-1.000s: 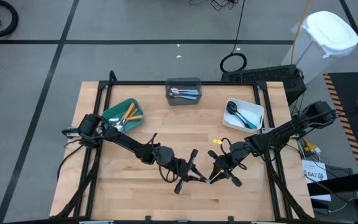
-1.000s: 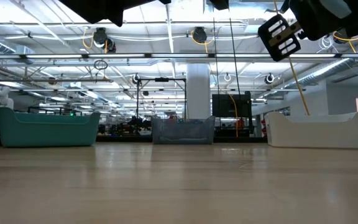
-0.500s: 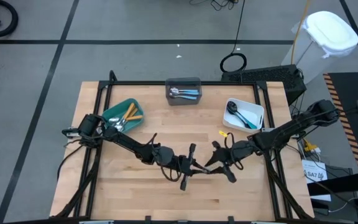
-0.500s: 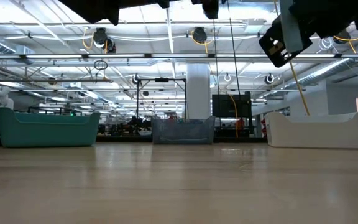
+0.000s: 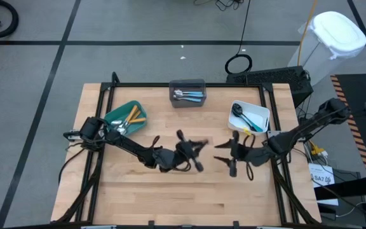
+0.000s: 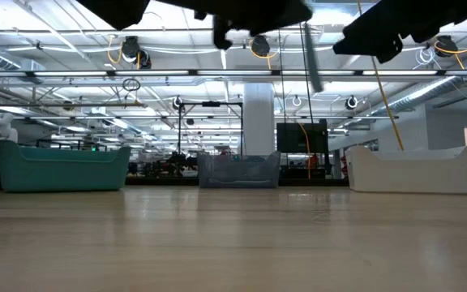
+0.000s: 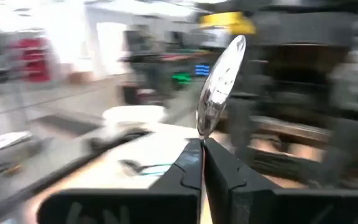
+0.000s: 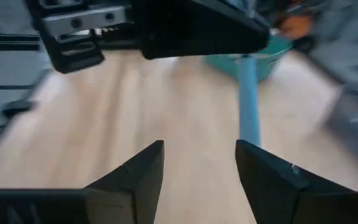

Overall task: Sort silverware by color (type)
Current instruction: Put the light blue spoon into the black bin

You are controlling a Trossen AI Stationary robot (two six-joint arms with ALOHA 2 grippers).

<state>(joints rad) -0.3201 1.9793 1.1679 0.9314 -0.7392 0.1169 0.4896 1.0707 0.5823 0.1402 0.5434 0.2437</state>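
My left gripper [image 5: 193, 149] is over the middle of the table, shut on a spoon with a silver bowl [image 7: 220, 84] and a light blue handle [image 8: 248, 102]. The handle also shows in the low view [image 6: 310, 55], pointing down well above the table. My right gripper [image 8: 199, 163] is open and empty. In the high view it [image 5: 229, 156] stands just to the right of the left gripper and faces it. More silverware lies in the teal bin [image 5: 124, 119], the grey bin [image 5: 188, 93] and the white bin [image 5: 250, 117]. My left gripper pinches the spoon between its two fingertips at the neck just below the bowl [image 7: 202, 138]. The bowl sticks out beyond the fingertips. The blue handle [image 8: 248, 118] points down from the gripper, and the spoon is lifted clear of the table.
The teal bin stands at the table's far left, the grey bin at the far middle and the white bin at the far right. A black frame [image 5: 189, 84] runs round the wooden table. The bare wood [image 5: 189, 197] lies toward the near edge.
The two grippers were together over the table's near middle and have both moved toward the far edge. My left gripper has gone toward the far edge and turned, carrying the spoon. My right gripper has also gone toward the far edge.
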